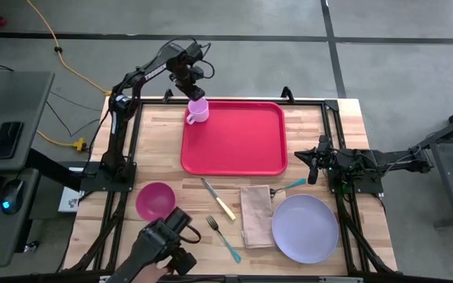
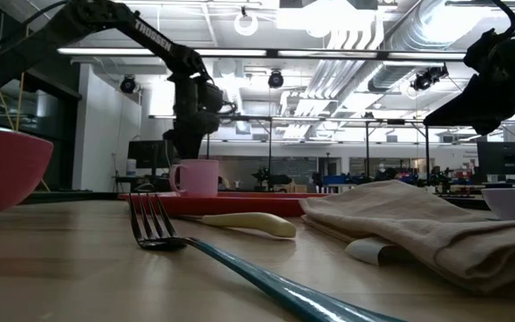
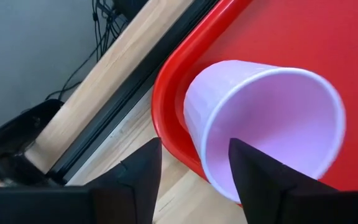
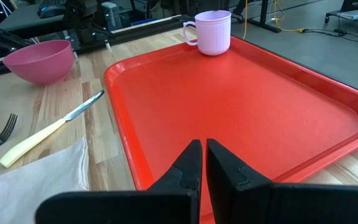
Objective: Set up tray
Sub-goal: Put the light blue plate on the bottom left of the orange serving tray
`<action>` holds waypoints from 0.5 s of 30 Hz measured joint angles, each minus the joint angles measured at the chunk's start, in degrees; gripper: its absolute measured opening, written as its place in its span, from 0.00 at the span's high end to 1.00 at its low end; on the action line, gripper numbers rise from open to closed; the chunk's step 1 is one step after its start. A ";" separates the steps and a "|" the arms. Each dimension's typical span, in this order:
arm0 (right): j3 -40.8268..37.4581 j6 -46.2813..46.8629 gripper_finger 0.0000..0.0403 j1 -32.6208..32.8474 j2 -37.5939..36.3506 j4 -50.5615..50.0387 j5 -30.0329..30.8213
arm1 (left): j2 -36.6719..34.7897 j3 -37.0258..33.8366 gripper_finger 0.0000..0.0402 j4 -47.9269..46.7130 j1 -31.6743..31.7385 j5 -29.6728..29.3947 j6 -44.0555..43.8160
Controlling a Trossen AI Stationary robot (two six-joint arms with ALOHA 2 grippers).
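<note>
Tray position: the red tray [image 1: 234, 138] is lying flat on the wooden counter [image 1: 344, 118], in the upper middle of the high view, with its long axis running left to right across the frame.
Cup: a lavender cup [image 1: 197, 111] is standing upright in the tray's upper-left corner, touching the rim there.
Left gripper [image 1: 189, 85]: it is hanging directly above the cup at the upper left of the tray, its jaws standing part open on either side of the cup wall and holding nothing.
Right gripper [image 1: 313, 163]: it is sitting just off the tray's right edge, jaws pressed together and empty, pointing leftward across the tray.
Remaining items: a pink bowl [image 1: 155, 200], knife [image 1: 219, 200], fork [image 1: 223, 238], napkin [image 1: 256, 215] and lavender plate [image 1: 305, 228] are lying along the lower part of the frame, below the tray.
Nearer arm: the right gripper is looking closer to the plate and napkin, the left to the bowl.
</note>
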 joint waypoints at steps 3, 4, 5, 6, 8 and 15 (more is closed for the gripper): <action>-0.02 -0.02 1.00 -0.01 -0.01 0.00 0.00 | -2.80 0.00 0.47 0.00 0.00 0.00 -0.02; -0.02 0.00 1.00 -0.01 0.00 0.00 0.00 | -3.85 0.00 0.47 -0.05 0.00 0.00 -0.02; -0.02 -0.02 1.00 -0.01 -0.02 0.00 0.00 | -4.92 0.00 0.47 -0.21 0.00 0.00 -0.03; -0.02 -0.02 1.00 -0.02 0.00 0.00 0.00 | -6.03 0.00 0.48 -0.60 0.00 -0.02 -0.05; -0.02 -0.02 1.00 -0.01 -0.02 0.00 0.00 | -8.31 0.00 0.48 -1.76 -0.02 0.02 -0.40; -0.02 -0.02 1.00 0.00 0.00 0.02 0.00 | -16.47 0.02 0.49 -7.51 -0.04 2.34 -4.78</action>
